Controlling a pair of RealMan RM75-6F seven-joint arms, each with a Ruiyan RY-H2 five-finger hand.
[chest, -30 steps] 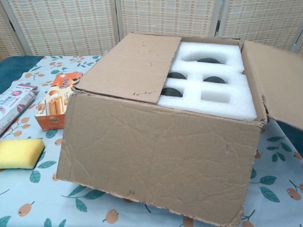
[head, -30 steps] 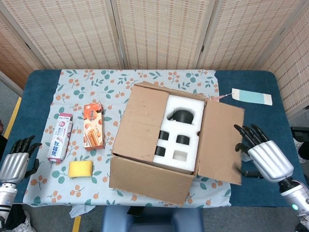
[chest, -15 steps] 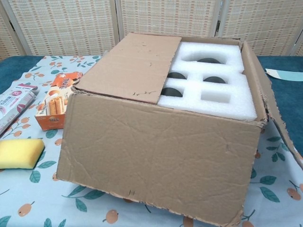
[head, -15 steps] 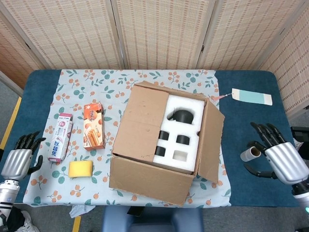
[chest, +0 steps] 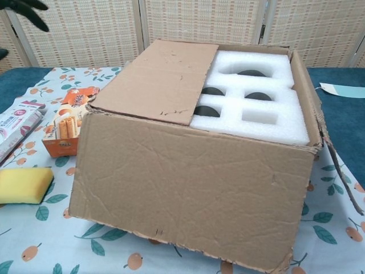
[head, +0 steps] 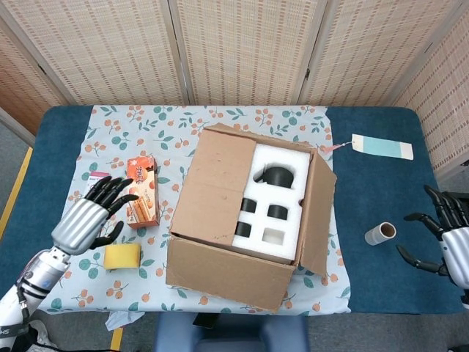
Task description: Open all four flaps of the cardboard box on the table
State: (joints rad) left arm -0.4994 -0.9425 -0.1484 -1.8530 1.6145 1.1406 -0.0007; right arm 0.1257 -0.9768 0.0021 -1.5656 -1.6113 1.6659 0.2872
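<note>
Behind the bench point(head: 381, 213) you are facing a folding screen point(head: 242, 51) of woven, reed-like panels in pale wooden frames, spanning the whole far edge. The bench is wearing a dark blue cover, with a floral cloth point(head: 168, 125) lying over its middle. Left of the bench, grey floor point(head: 11, 158) is showing with a yellow line point(head: 16, 192) running along it. Even, soft light is falling everywhere.

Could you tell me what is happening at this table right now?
A two-armed robot is opening the flaps of a cardboard box. The right flap hangs down outside the box, showing white foam packing. The left flap lies closed over the other half. The left hand hovers open above the snack box and sponge. The right hand is open near a tape roll.
</note>
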